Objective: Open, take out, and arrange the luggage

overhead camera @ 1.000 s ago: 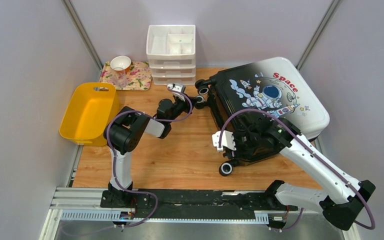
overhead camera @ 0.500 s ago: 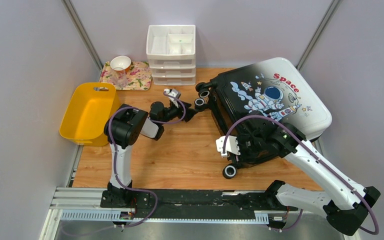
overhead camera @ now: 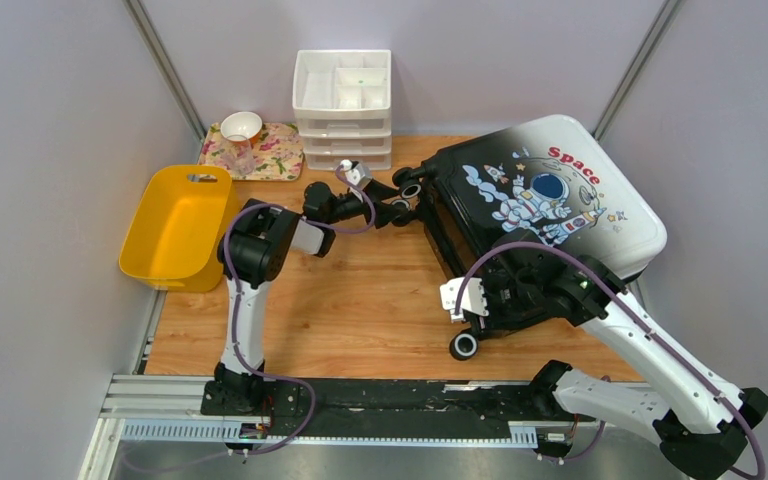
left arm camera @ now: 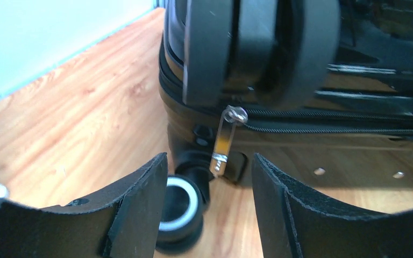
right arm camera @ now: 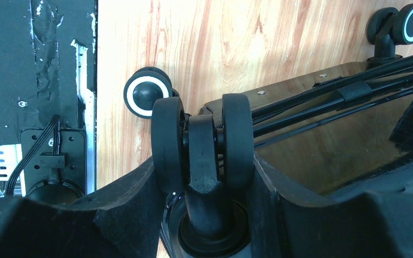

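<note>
Luggage (overhead camera: 550,200) lies flat, printed shell up, beside and beyond both jaws; zip looks shut along the stretch seen, so opening is judged not yet done. R gripper (right arm camera: 204,161): jaws roughly half apart and clamped on a twin caster wheel (right arm camera: 203,134) that fills the gap, pads touching both tyres. This is judged a bracing hold, so the case does not slide while the zip is worked. L gripper (left arm camera: 209,164): jaws parted wide, holding nothing. Zip pull (left arm camera: 223,142) hangs in the gap just ahead of the tips, touching neither pad, w/ a blurred caster close above it. Judged lined up to pinch the pull, which is thin and dangles, so it could swing off. Surface: wooden table (overhead camera: 360,300), smooth plank grain. Behind the L jaws, away from the case: yellow bin (overhead camera: 175,225), white drawer unit (overhead camera: 343,95), floral tray (overhead camera: 272,152) w/ bowl (overhead camera: 241,125). Room: plain grey walls close on three sides.
</note>
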`<act>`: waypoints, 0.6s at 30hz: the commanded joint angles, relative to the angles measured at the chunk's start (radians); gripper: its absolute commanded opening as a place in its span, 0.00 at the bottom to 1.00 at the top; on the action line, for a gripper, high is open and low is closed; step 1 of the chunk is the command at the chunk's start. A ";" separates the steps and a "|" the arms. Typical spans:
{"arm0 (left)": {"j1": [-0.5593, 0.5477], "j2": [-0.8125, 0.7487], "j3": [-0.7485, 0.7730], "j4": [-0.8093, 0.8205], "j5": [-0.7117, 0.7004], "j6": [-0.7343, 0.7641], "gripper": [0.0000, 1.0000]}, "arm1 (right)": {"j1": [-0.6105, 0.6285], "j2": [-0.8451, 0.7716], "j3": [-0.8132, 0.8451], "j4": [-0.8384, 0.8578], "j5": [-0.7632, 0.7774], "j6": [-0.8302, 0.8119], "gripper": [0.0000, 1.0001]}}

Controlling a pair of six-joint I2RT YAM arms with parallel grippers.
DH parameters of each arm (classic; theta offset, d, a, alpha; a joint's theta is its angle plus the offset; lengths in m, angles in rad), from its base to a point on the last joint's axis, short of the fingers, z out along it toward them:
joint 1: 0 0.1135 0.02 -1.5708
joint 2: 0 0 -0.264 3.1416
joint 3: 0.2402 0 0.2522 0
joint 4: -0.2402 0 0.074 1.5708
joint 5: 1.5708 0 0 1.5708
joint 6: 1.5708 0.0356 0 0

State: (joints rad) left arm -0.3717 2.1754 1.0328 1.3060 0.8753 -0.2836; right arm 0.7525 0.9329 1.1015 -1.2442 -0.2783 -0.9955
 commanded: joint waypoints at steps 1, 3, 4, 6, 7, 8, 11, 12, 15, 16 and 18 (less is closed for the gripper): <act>0.001 0.075 0.114 0.191 0.082 0.015 0.66 | -0.015 -0.031 -0.005 -0.423 0.070 0.136 0.00; -0.012 0.095 0.131 0.199 0.108 0.030 0.66 | -0.013 -0.025 0.003 -0.423 0.068 0.135 0.00; -0.016 0.099 0.133 0.205 0.114 0.032 0.66 | -0.013 -0.019 0.004 -0.422 0.067 0.133 0.00; -0.027 0.112 0.141 0.210 0.117 0.029 0.66 | -0.015 -0.016 0.006 -0.422 0.065 0.133 0.00; -0.029 0.116 0.147 0.208 0.117 0.026 0.66 | -0.013 -0.014 0.006 -0.420 0.064 0.133 0.00; -0.030 0.127 0.159 0.207 0.114 0.015 0.66 | -0.015 -0.014 0.006 -0.422 0.062 0.132 0.00; -0.033 0.152 0.196 0.203 0.113 -0.014 0.65 | -0.015 -0.016 0.006 -0.422 0.064 0.130 0.00; -0.033 0.156 0.203 0.194 0.111 -0.014 0.65 | -0.013 -0.016 0.006 -0.422 0.064 0.129 0.00; -0.036 0.178 0.239 0.179 0.108 -0.029 0.65 | -0.013 -0.013 0.006 -0.423 0.057 0.127 0.00; -0.036 0.182 0.249 0.177 0.106 -0.034 0.65 | -0.013 -0.011 0.006 -0.422 0.057 0.124 0.00; -0.038 0.193 0.272 0.176 0.103 -0.049 0.63 | -0.015 -0.008 0.008 -0.422 0.056 0.123 0.00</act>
State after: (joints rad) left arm -0.4046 2.3482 1.2476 1.3098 0.9604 -0.2981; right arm 0.7525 0.9348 1.0981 -1.2461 -0.2787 -0.9962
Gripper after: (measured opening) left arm 0.652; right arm 0.523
